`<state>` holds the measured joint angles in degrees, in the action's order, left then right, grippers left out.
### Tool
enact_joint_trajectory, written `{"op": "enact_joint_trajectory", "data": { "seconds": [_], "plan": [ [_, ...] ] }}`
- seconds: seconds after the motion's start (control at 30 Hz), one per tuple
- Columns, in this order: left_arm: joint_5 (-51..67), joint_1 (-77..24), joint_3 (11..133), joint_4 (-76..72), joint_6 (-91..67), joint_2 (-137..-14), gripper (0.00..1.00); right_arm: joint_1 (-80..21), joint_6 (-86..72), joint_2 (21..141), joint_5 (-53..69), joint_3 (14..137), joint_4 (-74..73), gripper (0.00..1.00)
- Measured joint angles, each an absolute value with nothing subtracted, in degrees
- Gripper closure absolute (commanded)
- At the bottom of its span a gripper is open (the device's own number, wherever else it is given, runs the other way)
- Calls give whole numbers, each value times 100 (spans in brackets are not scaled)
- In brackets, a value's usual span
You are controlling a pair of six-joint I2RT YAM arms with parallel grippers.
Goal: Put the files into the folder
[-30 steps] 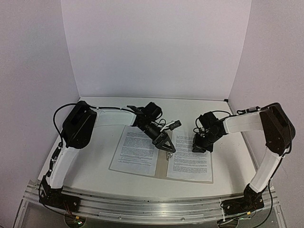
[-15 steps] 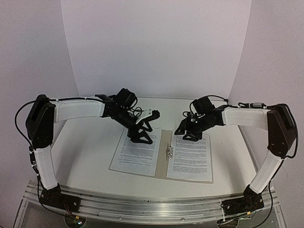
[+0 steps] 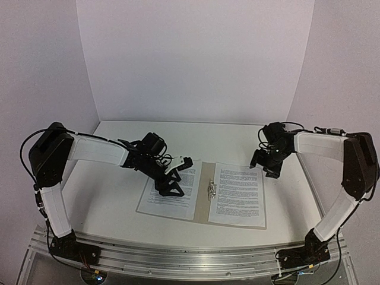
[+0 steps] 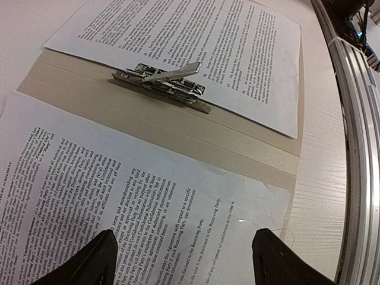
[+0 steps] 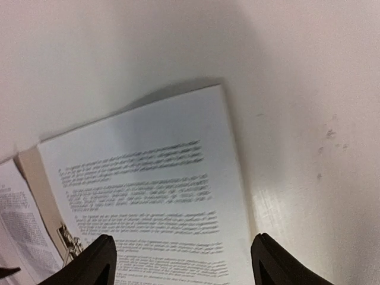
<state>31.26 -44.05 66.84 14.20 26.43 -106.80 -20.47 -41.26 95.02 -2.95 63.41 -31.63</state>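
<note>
The tan folder (image 3: 203, 209) lies open and flat on the table, its metal clip (image 3: 211, 189) on the spine. One printed file (image 3: 165, 199) lies on the left cover, the other file (image 3: 238, 197) on the right cover. My left gripper (image 3: 172, 184) hovers open low over the left file, with nothing between its fingers. In the left wrist view that file (image 4: 119, 196) fills the foreground, the clip (image 4: 160, 80) beyond it. My right gripper (image 3: 265, 167) hangs open above the right file's far right corner, the blurred file (image 5: 148, 184) beneath it.
The white table (image 3: 107, 190) is boxed in by pale walls at the back and both sides. An aluminium rail (image 3: 190, 255) runs along the near edge, also seen in the left wrist view as the rail (image 4: 356, 148) close beside the folder's end.
The right gripper opened and swung from the right file's inner edge to its far right corner. The left gripper widened and drew back from the clip to over the left file.
</note>
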Motion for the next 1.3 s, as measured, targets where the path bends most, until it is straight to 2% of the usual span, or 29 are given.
{"op": "enact_joint_trajectory", "data": {
  "seconds": [0.13,0.4,0.87,1.13,1.3],
  "plan": [
    [3122,-4405,6512,1188,2433,-10659,21,-1540,-3721,9604,-376,6335,-3192,15],
    [3094,-4403,6258,862,2333,-10531,21,-1542,-3305,10419,64,6335,-2859,15],
    [3081,-4404,6204,741,2246,-10414,21,-1540,-3130,10532,-236,6314,-2710,15],
    [3083,-4405,6204,740,2244,-10414,21,-1533,-3033,10582,16,6289,-2397,25],
    [3083,-4405,6204,740,2244,-10412,21,-1518,-3017,10642,375,6272,-2018,27]
  ]
}}
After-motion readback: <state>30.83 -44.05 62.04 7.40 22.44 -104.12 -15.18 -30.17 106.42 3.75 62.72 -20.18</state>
